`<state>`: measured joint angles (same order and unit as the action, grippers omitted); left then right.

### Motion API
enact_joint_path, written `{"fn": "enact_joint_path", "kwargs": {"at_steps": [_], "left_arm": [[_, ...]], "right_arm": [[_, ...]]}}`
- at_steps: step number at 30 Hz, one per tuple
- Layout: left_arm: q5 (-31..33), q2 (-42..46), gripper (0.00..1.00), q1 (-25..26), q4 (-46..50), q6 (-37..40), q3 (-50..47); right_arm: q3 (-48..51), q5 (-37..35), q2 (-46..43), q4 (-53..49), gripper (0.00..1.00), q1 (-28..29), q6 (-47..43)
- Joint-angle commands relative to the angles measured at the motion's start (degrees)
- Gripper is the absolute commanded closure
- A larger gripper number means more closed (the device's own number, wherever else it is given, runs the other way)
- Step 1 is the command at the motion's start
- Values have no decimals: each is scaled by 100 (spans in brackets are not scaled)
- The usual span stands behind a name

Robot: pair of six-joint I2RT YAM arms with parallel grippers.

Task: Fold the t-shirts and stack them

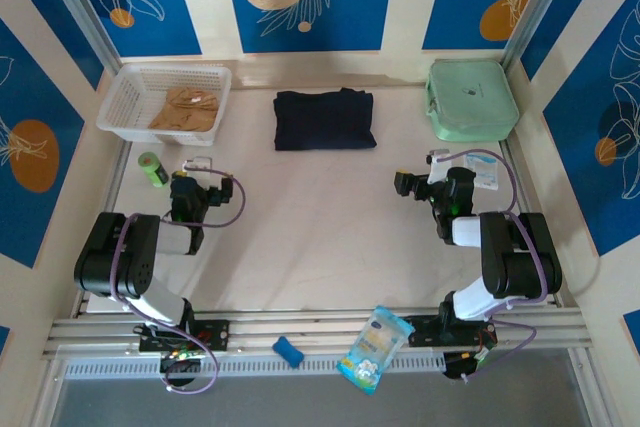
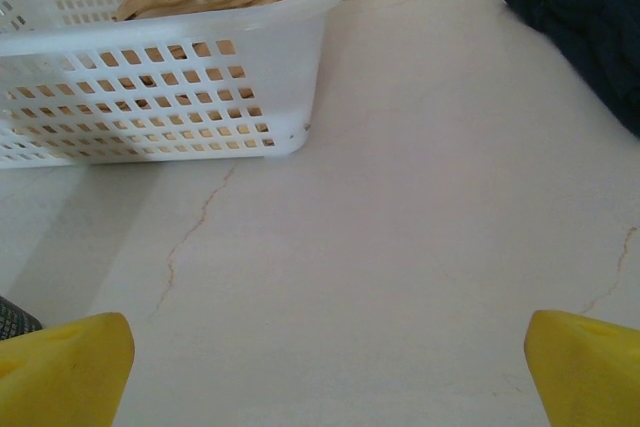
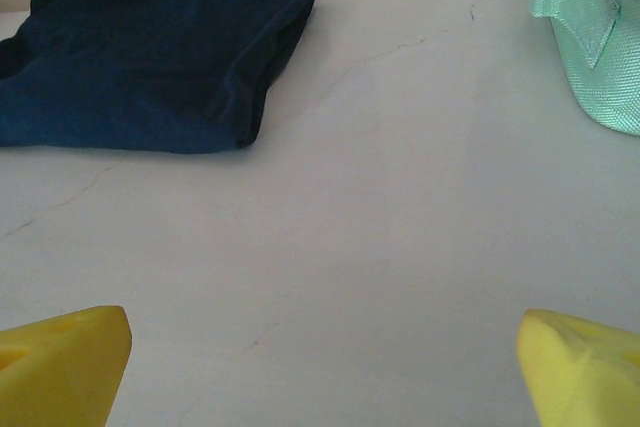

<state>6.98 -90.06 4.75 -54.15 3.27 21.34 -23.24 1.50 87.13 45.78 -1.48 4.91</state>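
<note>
Lying folded at twelve o'clock on the table (image 1: 320, 237), the navy t-shirt (image 1: 325, 119) rests flat. The tan t-shirt (image 1: 186, 109) sits crumpled in the white basket (image 1: 118, 107) at ten o'clock. Left gripper (image 2: 322, 372) and right gripper (image 3: 322, 362) hang empty, fingers spread wide.

You look at two arms, same build.
- Left arm (image 1: 125, 262): fat black round joints, white-grey tube between.
- Right arm (image 1: 510, 257): same black and white.
- Purple cable (image 1: 240, 202): thin loop just behind pincer, more purple wire at base.
- Left pincer (image 2: 322, 372): fingertips (image 2: 60, 372) bright yellow, blunt wedges.
- Right pincer (image 3: 322, 372): same yellow tips.
</note>
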Motion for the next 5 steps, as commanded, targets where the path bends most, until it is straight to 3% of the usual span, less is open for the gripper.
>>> {"fn": "enact_joint_path", "kwargs": {"at_steps": [1,5], "left_arm": [[-145,40,1,-27,21,-98,11],[-145,42,1,-27,9,-98,0]], "right_arm": [[-83,-106,14,8,1,24,54],[-124,-160,-164,-148,1,20,94]]}}
